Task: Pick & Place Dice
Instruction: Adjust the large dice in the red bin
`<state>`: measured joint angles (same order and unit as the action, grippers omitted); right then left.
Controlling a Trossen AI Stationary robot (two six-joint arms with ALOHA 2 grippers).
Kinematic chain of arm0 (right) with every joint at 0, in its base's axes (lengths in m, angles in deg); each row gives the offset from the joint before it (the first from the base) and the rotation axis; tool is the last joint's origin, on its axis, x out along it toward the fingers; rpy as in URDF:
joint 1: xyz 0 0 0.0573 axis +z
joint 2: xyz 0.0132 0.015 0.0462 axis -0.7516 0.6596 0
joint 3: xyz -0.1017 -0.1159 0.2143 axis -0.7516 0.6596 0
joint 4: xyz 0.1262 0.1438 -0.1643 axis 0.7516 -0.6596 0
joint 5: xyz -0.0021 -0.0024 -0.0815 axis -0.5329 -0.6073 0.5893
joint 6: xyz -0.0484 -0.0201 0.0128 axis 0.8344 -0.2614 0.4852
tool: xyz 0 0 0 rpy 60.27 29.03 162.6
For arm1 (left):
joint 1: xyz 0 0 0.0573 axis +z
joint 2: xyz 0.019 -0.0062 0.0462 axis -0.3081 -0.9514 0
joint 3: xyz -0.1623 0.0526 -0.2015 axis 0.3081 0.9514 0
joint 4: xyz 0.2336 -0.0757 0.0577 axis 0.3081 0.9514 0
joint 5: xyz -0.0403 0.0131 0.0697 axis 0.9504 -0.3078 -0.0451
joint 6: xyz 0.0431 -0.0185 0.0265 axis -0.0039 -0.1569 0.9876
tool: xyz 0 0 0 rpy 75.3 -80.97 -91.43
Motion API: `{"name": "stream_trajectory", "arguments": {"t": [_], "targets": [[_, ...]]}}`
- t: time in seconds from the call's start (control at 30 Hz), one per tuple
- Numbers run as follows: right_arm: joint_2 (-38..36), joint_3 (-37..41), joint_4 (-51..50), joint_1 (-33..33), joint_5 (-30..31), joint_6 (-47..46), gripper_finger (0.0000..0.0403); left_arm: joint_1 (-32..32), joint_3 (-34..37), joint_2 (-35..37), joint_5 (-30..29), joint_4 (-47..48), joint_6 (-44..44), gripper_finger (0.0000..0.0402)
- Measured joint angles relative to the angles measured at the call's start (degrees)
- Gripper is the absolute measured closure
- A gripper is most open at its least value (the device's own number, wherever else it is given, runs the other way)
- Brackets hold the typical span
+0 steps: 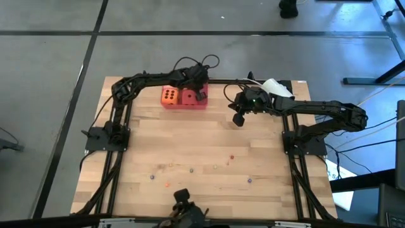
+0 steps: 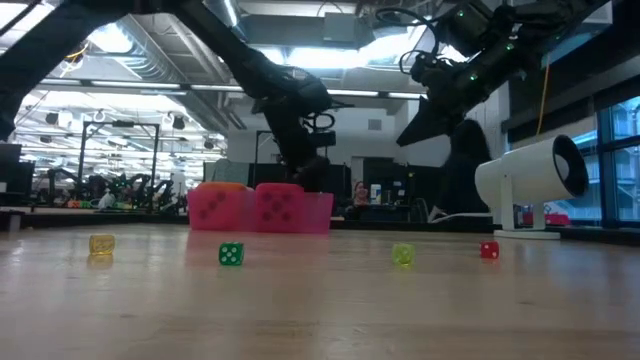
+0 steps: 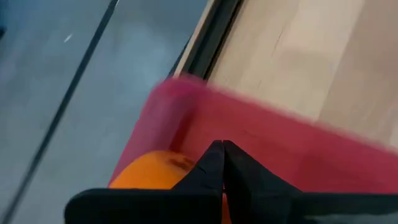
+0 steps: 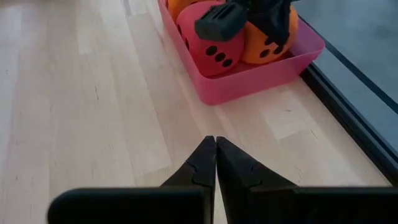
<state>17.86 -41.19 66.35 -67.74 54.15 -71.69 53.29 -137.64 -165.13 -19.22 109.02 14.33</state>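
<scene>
At the table's far edge your left gripper (image 1: 201, 92) hangs with fingers pinched together, holding nothing, directly over the dice (image 1: 169, 95) packed in the red tray (image 1: 183, 105). Your right gripper (image 1: 238, 119), likewise closed and empty, waits just beside the tray, so the left arm is nearer.

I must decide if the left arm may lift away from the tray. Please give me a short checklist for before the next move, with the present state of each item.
1. Left gripper shut, nothing seen between its fingers, above the tray: ok.
2. Orange die lies inside the red tray, under the left gripper: ok.
3. Red die in the tray beside it: ok.
4. Another orange die at the tray's other end: ok.
5. Pink die in the tray: cannot tell, not seen for certain.
6. Right gripper shut, over bare table, apart from the tray: ok.
</scene>
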Motion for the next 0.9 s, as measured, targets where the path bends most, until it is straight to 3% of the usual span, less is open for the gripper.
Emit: {"name": "stream_trajectory", "arguments": {"t": [0.43, 0.73, 0.9], "targets": [[0.00, 0.00, -0.02, 0.00, 0.00, 0.02, 0.0387, 0.59, -0.83, 1.55, -12.02, 17.68, -3.55, 0.0400], [0.00, -0.02, -0.02, 0.00, 0.00, 0.02, 0.0387, -1.30, -0.75, 3.73, -9.27, 15.91, -3.18, 0.0401], [0.00, -0.04, -0.03, 0.00, 0.00, 0.04, 0.0387, -2.50, -0.77, 6.80, 0.56, 16.20, -4.57, 0.0400]]}}
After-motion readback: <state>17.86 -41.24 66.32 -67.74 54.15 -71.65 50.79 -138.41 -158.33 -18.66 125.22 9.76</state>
